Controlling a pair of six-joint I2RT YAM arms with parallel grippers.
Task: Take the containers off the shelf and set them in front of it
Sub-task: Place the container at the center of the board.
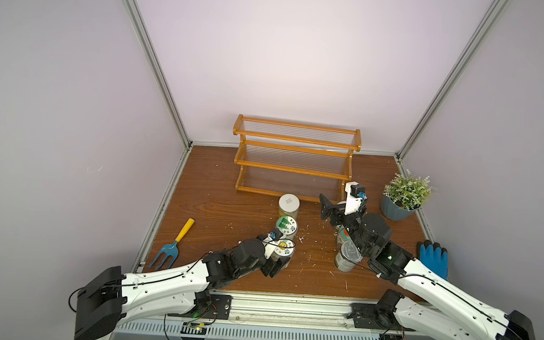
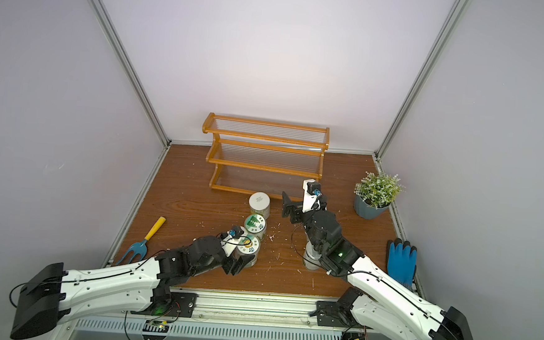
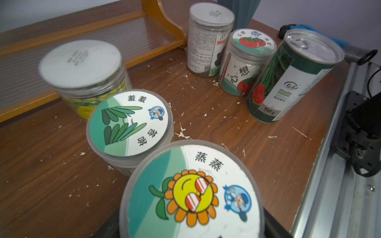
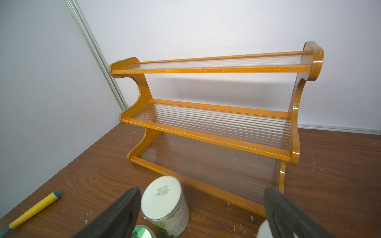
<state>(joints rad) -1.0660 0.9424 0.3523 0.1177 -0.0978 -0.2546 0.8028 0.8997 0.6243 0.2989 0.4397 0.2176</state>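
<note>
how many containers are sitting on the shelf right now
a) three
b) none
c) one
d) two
b: all three tiers of the shelf are bare in the right wrist view and in both top views.

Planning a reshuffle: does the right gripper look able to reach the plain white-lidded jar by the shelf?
Probably yes: the right gripper is open, and the white-lidded jar stands unobstructed just ahead.
</note>
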